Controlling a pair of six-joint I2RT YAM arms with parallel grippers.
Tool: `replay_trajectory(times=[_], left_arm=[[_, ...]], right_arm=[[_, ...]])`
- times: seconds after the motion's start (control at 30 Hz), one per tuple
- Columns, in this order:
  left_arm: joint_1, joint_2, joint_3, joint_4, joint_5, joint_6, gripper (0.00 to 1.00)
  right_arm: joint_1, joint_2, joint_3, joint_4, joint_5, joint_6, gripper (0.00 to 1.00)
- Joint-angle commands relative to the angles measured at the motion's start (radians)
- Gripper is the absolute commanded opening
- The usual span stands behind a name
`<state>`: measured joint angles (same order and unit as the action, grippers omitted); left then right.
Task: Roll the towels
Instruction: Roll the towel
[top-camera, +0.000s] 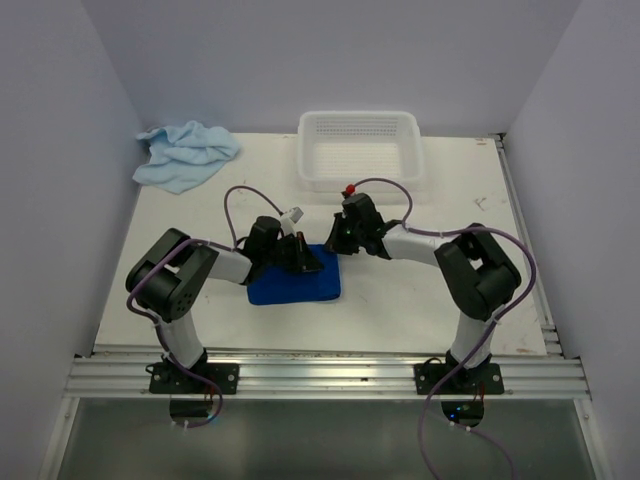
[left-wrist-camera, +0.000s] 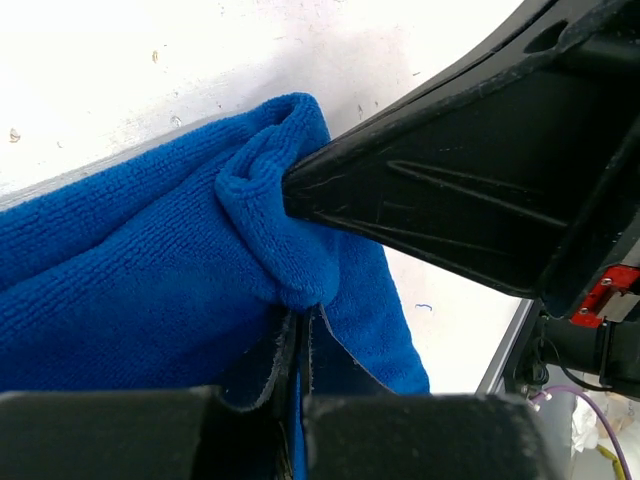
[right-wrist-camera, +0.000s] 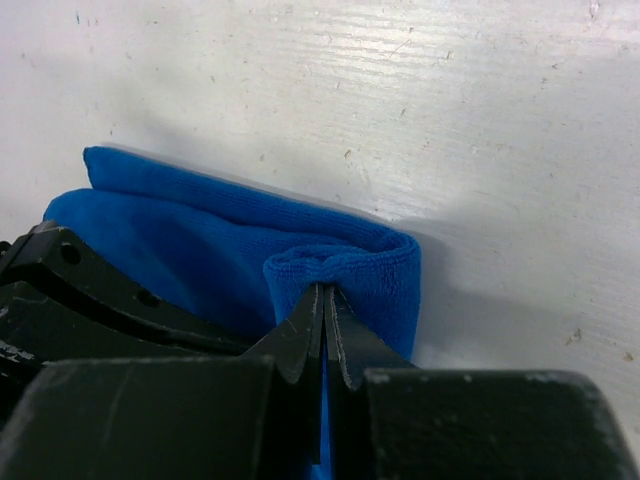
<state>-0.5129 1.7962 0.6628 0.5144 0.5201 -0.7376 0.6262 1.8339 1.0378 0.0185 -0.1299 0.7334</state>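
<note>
The dark royal blue towel (top-camera: 295, 285) lies folded on the white table between the two arms. My left gripper (top-camera: 308, 258) is at its far edge and is shut on a bunched fold of the cloth (left-wrist-camera: 270, 220). My right gripper (top-camera: 338, 240) meets it at the far right corner, jaws shut on the doubled edge of the same towel (right-wrist-camera: 345, 262). In the left wrist view the right gripper's black body (left-wrist-camera: 470, 190) presses in close from the right. The pale sky blue towel (top-camera: 186, 152) sits crumpled at the far left corner, untouched.
A white perforated basket (top-camera: 305, 160) stands at the back centre, just beyond the right gripper. Walls close in the table on the left, right and back. A metal rail (top-camera: 320, 375) runs along the near edge by the arm bases.
</note>
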Motion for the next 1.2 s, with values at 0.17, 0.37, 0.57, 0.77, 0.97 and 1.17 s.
replay_trajectory(times=[0.17,0.37,0.57,0.77,0.97,1.17], left_arm=[[0.001,-0.057,0.015,-0.088,-0.009,0.084,0.13],[0.007,-0.178,0.046,-0.203,-0.060,0.133,0.12],[0.011,-0.215,0.106,-0.238,-0.086,0.149,0.09],[0.008,-0.176,0.120,-0.221,-0.038,0.103,0.02],[0.007,-0.205,0.037,-0.211,-0.037,0.087,0.01],[0.002,-0.196,-0.023,-0.168,-0.009,0.069,0.22]], right_arm=[[-0.006,0.047,0.015,0.029,-0.001,-0.012,0.00],[-0.006,0.038,0.007,0.023,0.009,-0.022,0.00],[-0.006,0.025,-0.001,0.018,0.013,-0.026,0.00],[-0.006,0.030,0.005,0.014,0.016,-0.029,0.00],[-0.006,0.037,0.013,0.009,0.016,-0.034,0.00],[-0.006,0.038,0.013,0.003,0.018,-0.037,0.00]])
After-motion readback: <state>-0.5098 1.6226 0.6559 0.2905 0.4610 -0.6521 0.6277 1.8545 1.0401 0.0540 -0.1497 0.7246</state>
